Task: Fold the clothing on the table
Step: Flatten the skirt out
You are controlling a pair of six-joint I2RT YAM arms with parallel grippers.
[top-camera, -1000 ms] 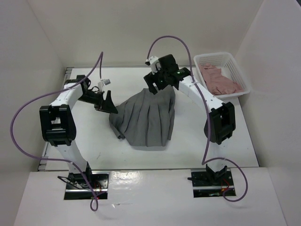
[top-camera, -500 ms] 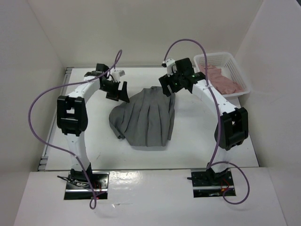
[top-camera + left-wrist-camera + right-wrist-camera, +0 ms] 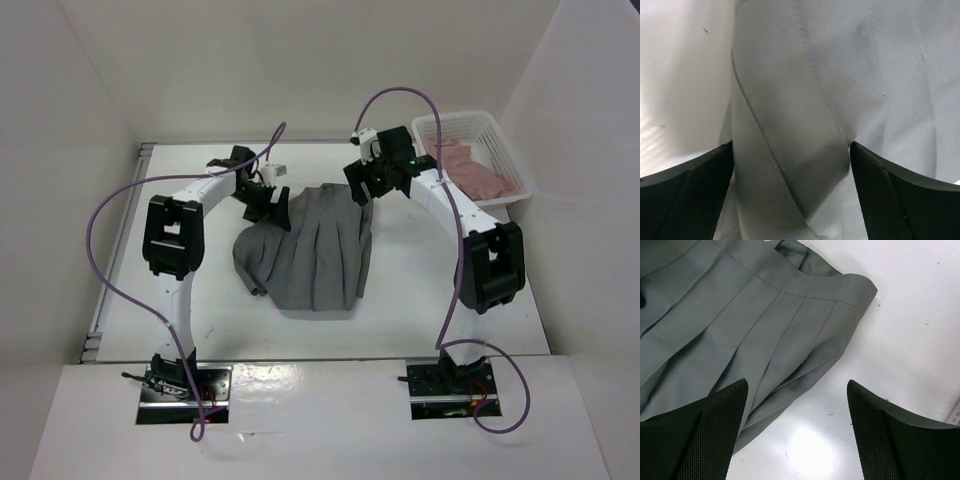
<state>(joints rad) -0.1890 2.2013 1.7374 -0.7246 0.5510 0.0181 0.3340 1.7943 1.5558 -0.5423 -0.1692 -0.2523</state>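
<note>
Left arm [image 3: 172, 240] has swung in over the skirt [image 3: 310, 262]; I see left fingers [image 3: 279, 213] and right fingers [image 3: 360, 190] spread open, empty, above its far corners.

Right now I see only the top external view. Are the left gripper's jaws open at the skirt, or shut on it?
Observer: Open. The left wrist view shows the left gripper spread wide, with a folded pleat of the skirt lying between its fingers.
Operator: And the right one?
Observer: Also open. In its wrist view the right gripper frames a corner of the skirt and bare table, with nothing pinched.
</note>
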